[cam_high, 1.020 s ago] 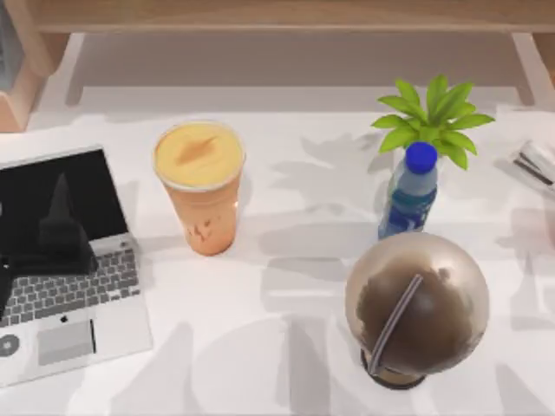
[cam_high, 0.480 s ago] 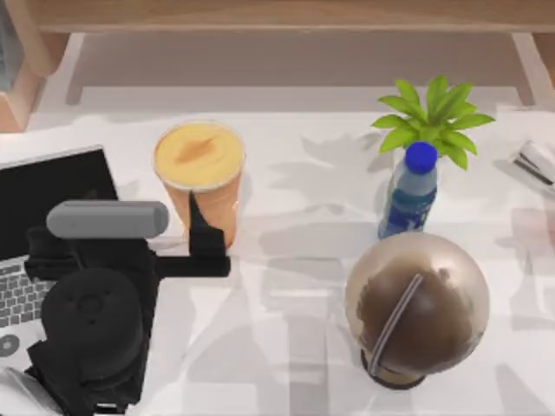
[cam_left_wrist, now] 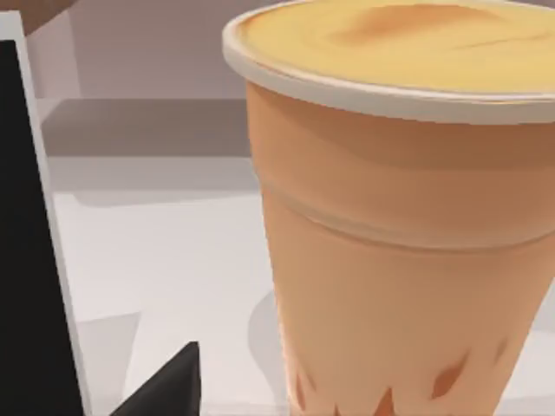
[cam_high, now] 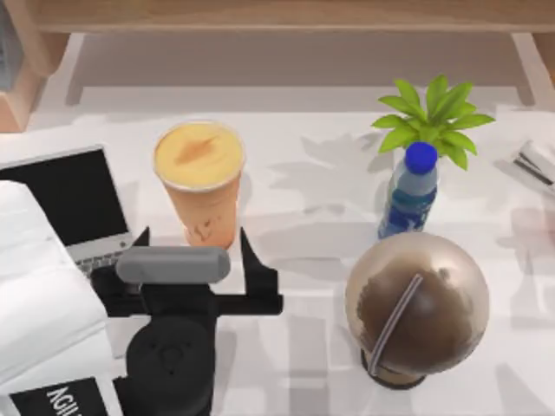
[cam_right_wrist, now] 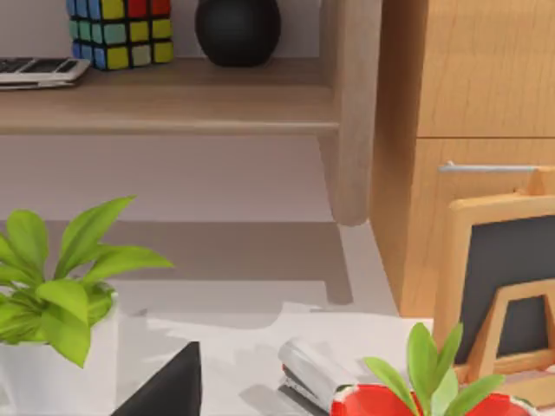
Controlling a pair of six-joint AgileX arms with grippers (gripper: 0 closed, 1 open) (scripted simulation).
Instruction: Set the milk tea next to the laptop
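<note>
The milk tea [cam_high: 199, 173] is a tall cup of orange-yellow drink with a flat yellow top, standing upright just right of the laptop [cam_high: 69, 195], with a small gap between them. My left gripper [cam_high: 195, 251] is open at the cup's near side, one finger on each side of its base, not touching it. The left wrist view has the milk tea [cam_left_wrist: 390, 217] very close, the laptop's black screen edge [cam_left_wrist: 22, 260] beside it, and one dark fingertip [cam_left_wrist: 169, 390]. A dark fingertip [cam_right_wrist: 165, 390] of my right gripper sits at the edge of the right wrist view.
A brown ball-shaped object with a thin metal bar stands front right, a blue bottle [cam_high: 409, 195] and green plant [cam_high: 434, 117] behind it. A stapler [cam_high: 533, 165] lies at the far right. A wooden shelf [cam_high: 277, 13] runs along the back.
My left arm has swung right from over the laptop to the milk tea, and its open fingers now flank the cup's base. The cup has not moved.
</note>
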